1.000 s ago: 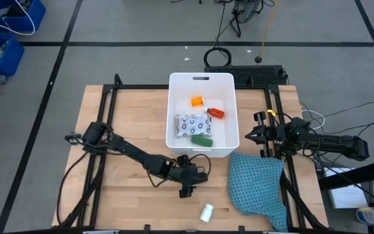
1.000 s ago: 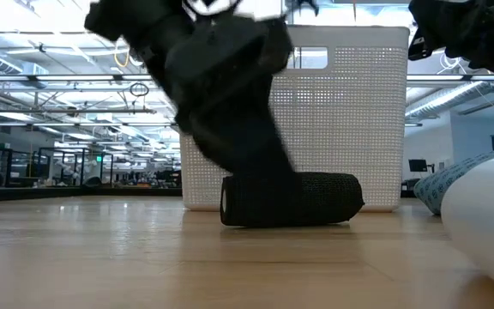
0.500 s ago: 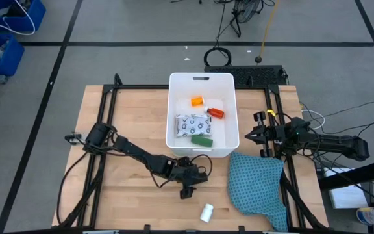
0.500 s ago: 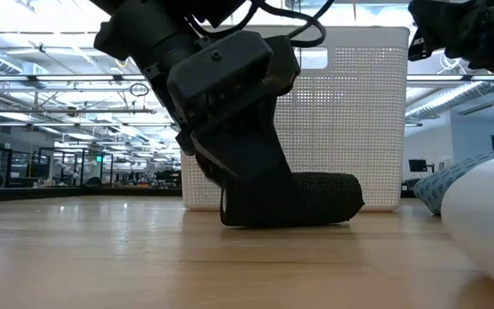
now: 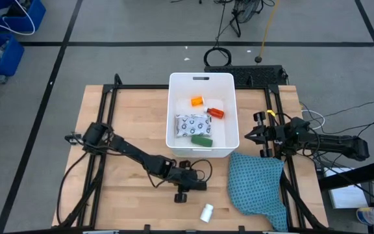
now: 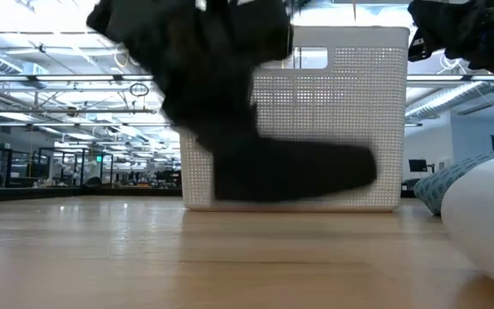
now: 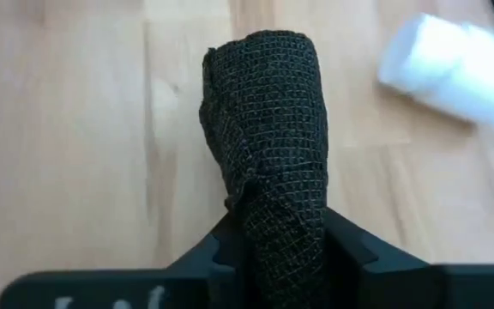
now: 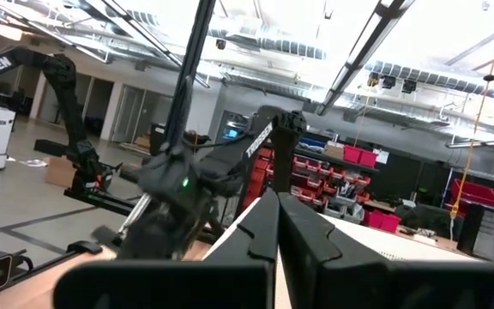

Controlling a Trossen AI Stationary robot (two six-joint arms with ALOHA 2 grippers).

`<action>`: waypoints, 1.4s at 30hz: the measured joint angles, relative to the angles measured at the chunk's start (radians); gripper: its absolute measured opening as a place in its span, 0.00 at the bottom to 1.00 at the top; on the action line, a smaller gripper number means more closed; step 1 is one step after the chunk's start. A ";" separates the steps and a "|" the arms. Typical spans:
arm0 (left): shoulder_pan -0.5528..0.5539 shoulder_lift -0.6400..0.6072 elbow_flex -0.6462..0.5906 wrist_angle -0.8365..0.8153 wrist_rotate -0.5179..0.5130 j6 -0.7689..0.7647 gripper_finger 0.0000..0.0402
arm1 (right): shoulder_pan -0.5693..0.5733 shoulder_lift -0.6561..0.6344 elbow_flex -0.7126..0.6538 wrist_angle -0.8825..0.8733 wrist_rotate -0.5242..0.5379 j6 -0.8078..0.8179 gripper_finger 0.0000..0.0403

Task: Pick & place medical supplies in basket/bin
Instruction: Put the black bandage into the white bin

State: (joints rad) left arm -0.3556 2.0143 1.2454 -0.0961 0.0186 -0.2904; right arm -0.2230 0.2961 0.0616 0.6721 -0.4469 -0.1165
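The black oblong piece (image 7: 268,129), a roll of dark mesh, is between the fingers of my left gripper (image 7: 273,253), which is shut on it near the table's front middle (image 5: 188,186). A small white bottle (image 5: 207,212) lies on its side just nearer the front edge. The white basket (image 5: 201,83) stands at the far middle. It holds an orange vial (image 5: 197,101), a red bottle (image 5: 215,112), a dotted white packet (image 5: 192,123) and a green oblong (image 5: 201,139). My right gripper (image 5: 255,136) waits shut, right of the basket. My left gripper pinches the black piece between its two fingers at the near end (image 7: 274,232) of the roll. The rest of the roll sticks out ahead of the fingertips (image 7: 343,249). The arm slants down from above. In the low view the piece (image 6: 316,172) hangs about level, just clear of the table.
A teal blue cloth (image 5: 258,185) lies bunched at the front right, beside the white bottle. Black frame rails (image 5: 106,130) run along the table's left and right sides. Bare wood shows between the basket and the left rail.
My left gripper has shut on the black piece, which lay on the table in front of the basket. It has raised the piece just off the wood and shifted slightly toward the near edge. The piece stays about level.
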 joint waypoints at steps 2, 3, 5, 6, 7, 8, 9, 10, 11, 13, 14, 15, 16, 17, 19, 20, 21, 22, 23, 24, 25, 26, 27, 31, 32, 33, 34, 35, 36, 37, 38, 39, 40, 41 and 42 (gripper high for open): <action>-0.006 -0.035 0.001 0.018 -0.008 0.030 0.21 | 0.000 0.001 0.000 -0.003 0.000 0.000 0.00; -0.009 -0.063 0.001 0.002 -0.018 0.049 0.21 | 0.000 0.002 0.000 -0.004 0.000 -0.001 0.00; -0.024 -0.120 0.002 -0.024 -0.059 0.090 0.24 | 0.000 0.006 0.000 0.001 0.000 -0.002 0.00; -0.035 -0.155 0.002 -0.046 -0.094 0.112 0.25 | 0.000 0.006 0.000 -0.006 0.000 -0.003 0.00; -0.046 -0.195 0.002 -0.089 -0.139 0.136 0.26 | 0.000 0.009 0.000 -0.003 0.000 -0.006 0.00; -0.059 -0.237 0.002 -0.125 -0.190 0.159 0.27 | 0.000 0.010 0.000 -0.002 0.000 -0.008 0.00; -0.072 -0.280 0.002 -0.146 -0.239 0.181 0.27 | 0.000 0.011 0.000 -0.004 0.000 -0.007 0.00; -0.083 -0.328 0.002 -0.169 -0.282 0.201 0.27 | 0.000 0.012 0.000 -0.005 0.000 -0.006 0.00; -0.094 -0.375 0.002 -0.201 -0.324 0.218 0.27 | 0.000 0.013 0.000 -0.003 0.000 -0.006 0.00; -0.115 -0.464 0.002 -0.235 -0.372 0.257 0.27 | 0.000 0.014 0.000 -0.003 0.000 -0.002 0.00; -0.123 -0.509 0.002 -0.258 -0.388 0.285 0.26 | 0.000 0.014 0.000 -0.001 0.000 -0.001 0.00; -0.135 -0.553 0.003 -0.295 -0.415 0.316 0.26 | 0.000 0.014 0.000 0.005 0.000 -0.001 0.00; -0.149 -0.598 0.002 -0.330 -0.450 0.341 0.26 | 0.000 0.014 0.000 0.008 0.000 -0.001 0.00; -0.160 -0.641 -0.005 -0.351 -0.491 0.359 0.26 | 0.000 0.014 0.000 0.008 0.000 -0.001 0.00; -0.167 -0.736 -0.039 -0.371 -0.567 0.388 0.26 | 0.000 0.014 0.000 0.008 0.000 0.000 0.00; -0.164 -0.784 -0.070 -0.367 -0.601 0.404 0.26 | 0.000 0.014 0.000 0.008 0.000 0.000 0.00; -0.159 -0.834 -0.108 -0.354 -0.635 0.416 0.26 | 0.000 0.014 0.000 0.008 0.000 0.000 0.00; -0.150 -0.884 -0.154 -0.340 -0.665 0.428 0.27 | 0.000 0.014 0.000 0.008 0.000 0.000 0.00; -0.139 -0.938 -0.209 -0.312 -0.684 0.439 0.27 | 0.000 0.014 0.000 0.009 0.000 0.000 0.00; -0.124 -0.992 -0.268 -0.279 -0.691 0.448 0.27 | 0.000 0.014 0.000 0.009 0.000 -0.001 0.00; -0.108 -1.050 -0.331 -0.236 -0.688 0.458 0.27 | 0.000 0.014 0.000 0.009 0.000 -0.001 0.00; -0.088 -1.108 -0.400 -0.191 -0.679 0.469 0.27 | 0.000 0.014 0.000 0.008 0.000 -0.001 0.00; -0.067 -1.164 -0.467 -0.144 -0.666 0.484 0.27 | 0.000 0.014 0.000 0.006 0.000 -0.001 0.00; 0.041 -1.376 -0.731 0.015 -0.645 0.538 0.27 | 0.000 0.013 0.000 -0.008 0.000 0.000 0.00; 0.073 -1.424 -0.788 0.051 -0.644 0.545 0.27 | 0.000 0.013 0.000 -0.017 0.000 0.000 0.00; 0.105 -1.467 -0.837 0.093 -0.644 0.548 0.27 | 0.000 0.014 0.000 -0.025 0.000 0.000 0.00; 0.139 -1.507 -0.881 0.138 -0.635 0.548 0.27 | 0.000 0.014 0.000 -0.028 0.000 -0.001 0.00; 0.168 -1.542 -0.923 0.175 -0.616 0.544 0.27 | 0.000 0.014 0.000 -0.029 0.000 -0.006 0.00; 0.196 -1.575 -0.960 0.208 -0.587 0.534 0.27 | 0.000 0.014 0.000 -0.028 0.000 -0.016 0.00; 0.222 -1.602 -0.995 0.239 -0.553 0.519 0.27 | 0.000 0.014 0.000 -0.024 0.000 -0.036 0.00; 0.245 -1.622 -1.027 0.273 -0.515 0.507 0.27 | 0.000 0.014 0.000 -0.015 0.000 -0.062 0.00; 0.266 -1.637 -1.058 0.300 -0.481 0.501 0.27 | 0.000 0.014 0.000 0.000 0.000 -0.094 0.00; 0.283 -1.649 -1.088 0.323 -0.452 0.495 0.27 | 0.000 0.014 0.000 0.019 0.000 -0.128 0.00; 0.300 -1.657 -1.111 0.346 -0.425 0.492 0.27 | 0.000 0.014 0.000 0.035 0.000 -0.157 0.00; 0.316 -1.662 -1.128 0.365 -0.402 0.489 0.27 | 0.000 0.013 0.000 0.044 0.000 -0.172 0.00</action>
State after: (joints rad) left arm -0.0396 0.3520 0.1169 0.2690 -0.3836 0.1987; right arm -0.2226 0.3096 0.0616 0.7161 -0.4467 -0.2886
